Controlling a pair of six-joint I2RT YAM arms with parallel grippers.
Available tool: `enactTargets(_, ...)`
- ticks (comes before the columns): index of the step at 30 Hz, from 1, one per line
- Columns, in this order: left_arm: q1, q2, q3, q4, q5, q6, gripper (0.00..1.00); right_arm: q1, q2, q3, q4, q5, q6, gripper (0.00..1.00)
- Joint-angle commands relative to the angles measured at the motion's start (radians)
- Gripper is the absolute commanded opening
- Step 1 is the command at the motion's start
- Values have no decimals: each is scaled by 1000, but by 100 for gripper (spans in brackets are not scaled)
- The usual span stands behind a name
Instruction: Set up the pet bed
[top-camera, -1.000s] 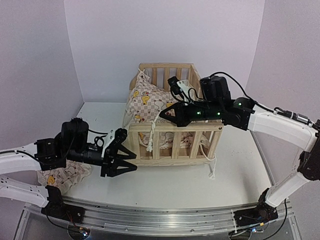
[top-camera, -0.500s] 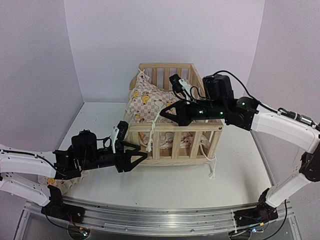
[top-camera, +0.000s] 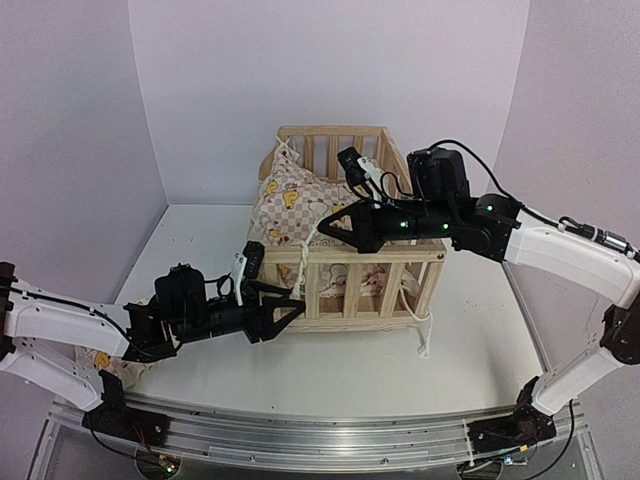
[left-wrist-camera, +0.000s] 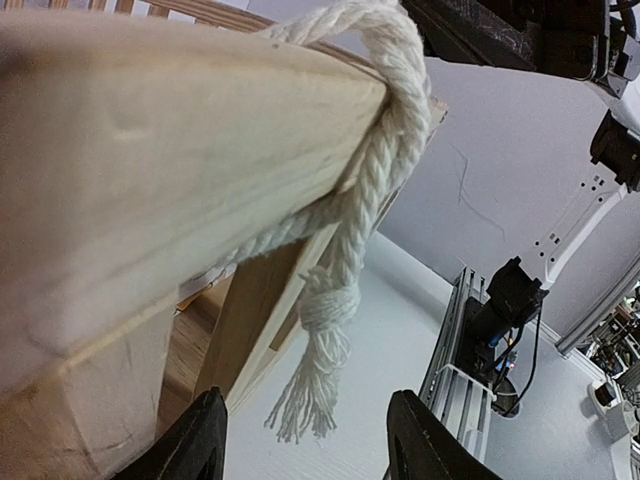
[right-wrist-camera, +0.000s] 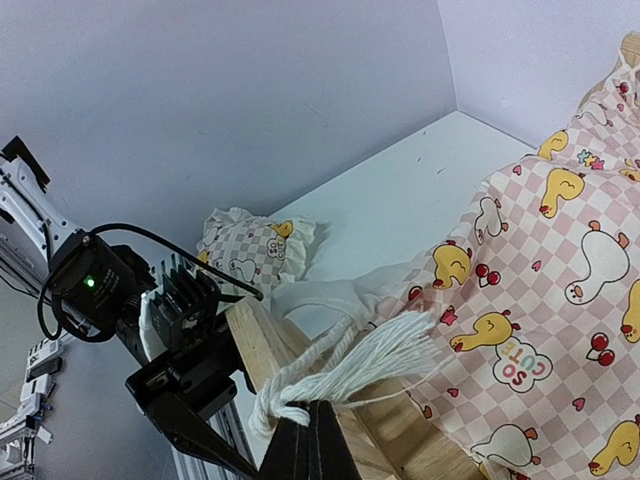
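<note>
The pet bed's pine frame stands mid-table, and its checked duck cushion leans up inside against the left rail. My left gripper is open at the frame's front-left corner. In the left wrist view a knotted tie string drapes over the rail and hangs frayed above my left gripper, touching neither finger. My right gripper reaches over the front rail, shut on another tie string of the cushion; the right gripper pinches it by the knot.
A small matching pillow lies at the table's left front, partly under my left arm; it also shows in the right wrist view. Another string dangles at the frame's right front corner. White walls enclose the table on three sides.
My left arm has stretched right from the table's left side to the frame's front-left corner, bringing its open jaws under the hanging string. The right gripper has barely moved.
</note>
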Motion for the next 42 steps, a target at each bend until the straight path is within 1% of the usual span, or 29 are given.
enactTargets(1, 43, 34, 29, 76, -46, -27, 51, 5, 10, 18, 55, -43, -8, 0)
enactTargets(2, 50, 39, 34, 81, -46, -24, 48, 5, 10, 16, 56, -46, -6, 0)
enactTargets(5, 63, 47, 44, 99, -35, -12, 37, 5, 11, 11, 61, -52, -2, 0)
enactTargets(10, 65, 34, 39, 118, 14, 17, 11, 5, 11, 2, 66, -51, 1, 0)
enactTargets(11, 65, 30, 36, 120, 25, 25, 4, 5, 10, 2, 66, -48, 1, 0)
enactTargets(12, 65, 24, 31, 121, 36, 33, 1, 5, 8, 1, 66, -42, 1, 0)
enactTargets(14, 65, 5, 23, 99, 58, 46, 0, 5, 5, -1, 65, -14, 0, 0)
enactTargets(16, 65, -26, 19, 30, 85, 52, 0, 5, -1, 4, 65, 31, -4, 0)
enactTargets(20, 65, -117, 24, -210, 161, 100, 0, 5, 10, 67, 60, 135, -44, 0)
enactTargets(24, 65, -225, 16, -390, 235, 299, 0, 2, 40, 141, 46, 236, -97, 0)
enactTargets(27, 65, -305, 16, -544, 294, 465, 0, -8, 62, 165, 42, 298, -116, 0)
enactTargets(29, 65, -339, 17, -650, 306, 547, 0, -14, 79, 180, 40, 316, -120, 0)
enactTargets(33, 65, -359, 17, -824, 331, 762, 0, -14, 112, 224, 40, 317, -125, 0)
enactTargets(35, 65, -365, 16, -885, 313, 879, 0, -16, 129, 247, 39, 325, -130, 0)
enactTargets(37, 66, -365, 15, -946, 270, 949, 0, -19, 147, 276, 39, 324, -133, 0)
enactTargets(39, 74, -375, 8, -995, 238, 1002, 0, -21, 165, 299, 38, 313, -129, 0)
enactTargets(42, 93, -404, -16, -1056, 239, 1056, 0, -20, 187, 317, 37, 291, -116, 0)
